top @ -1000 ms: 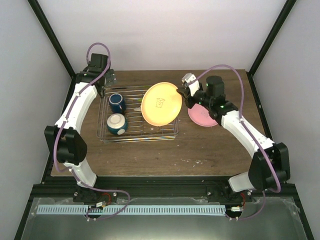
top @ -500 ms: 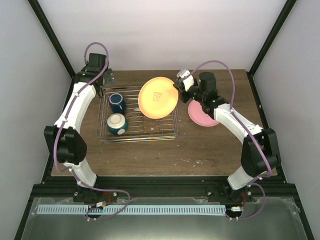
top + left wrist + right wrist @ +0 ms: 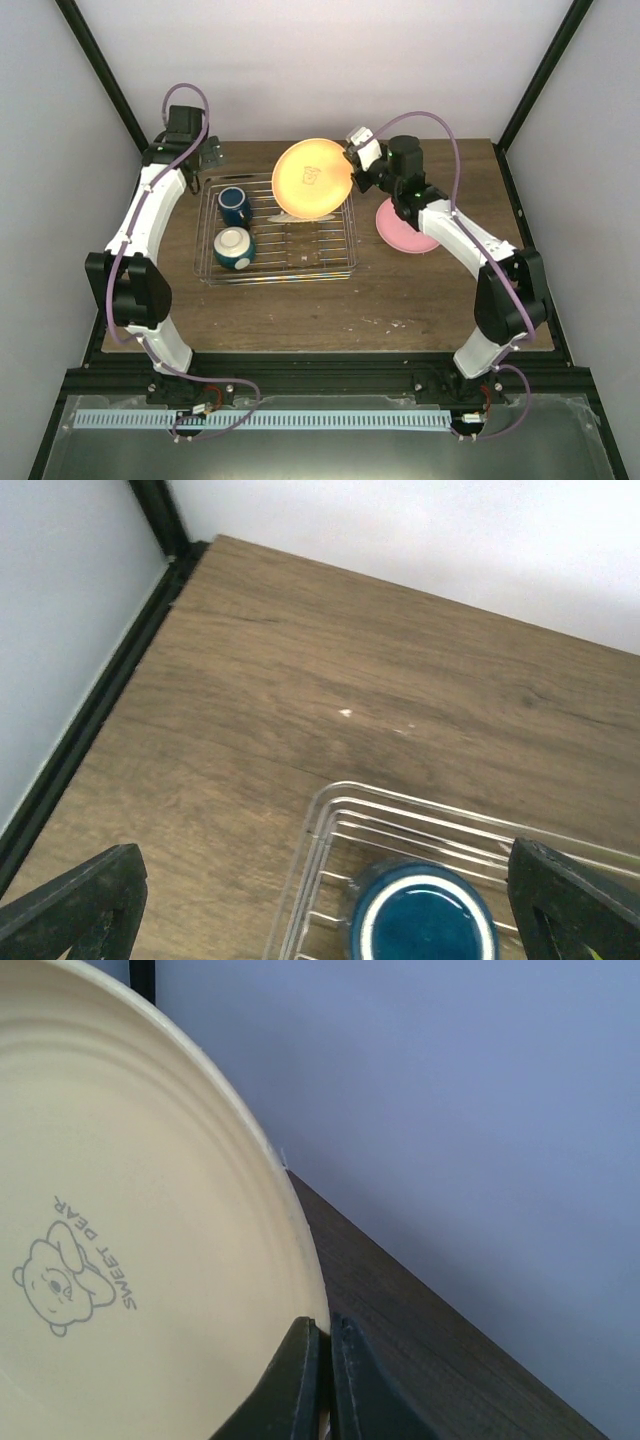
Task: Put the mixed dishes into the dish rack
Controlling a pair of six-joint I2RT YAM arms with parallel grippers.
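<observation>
Clamped by the right gripper (image 3: 322, 1355): the thin rim of the cream plate (image 3: 150, 1210), both fingers (image 3: 290, 1380) closed on it with only the lip between. Held tilted on edge above the far-right part of the dish rack (image 3: 310, 255), toward the table's (image 3: 400, 300) far edge, printed face turned to the overhead camera. Judged stiff, glazed and slippery, likely brittle; light enough for a rim pinch, yet apt to swing about so small a grip. Best kept by the rim and lowered gently, edge-first, between the bars. Parted wide and holding nothing: the left gripper (image 3: 207, 153), fingers (image 3: 72, 900) at either side of its view, near the far-left corner beyond the rack. Counted: one dark blue mug (image 3: 235, 205) and one small bowl (image 3: 233, 247) in the rack's left half, mug farther, bowl nearer; three plates seen, the cream one aloft, one standing on edge in the rack and one salmon-pink plate (image 3: 400, 238) flat on the table between rack and right edge; no green plate visible
</observation>
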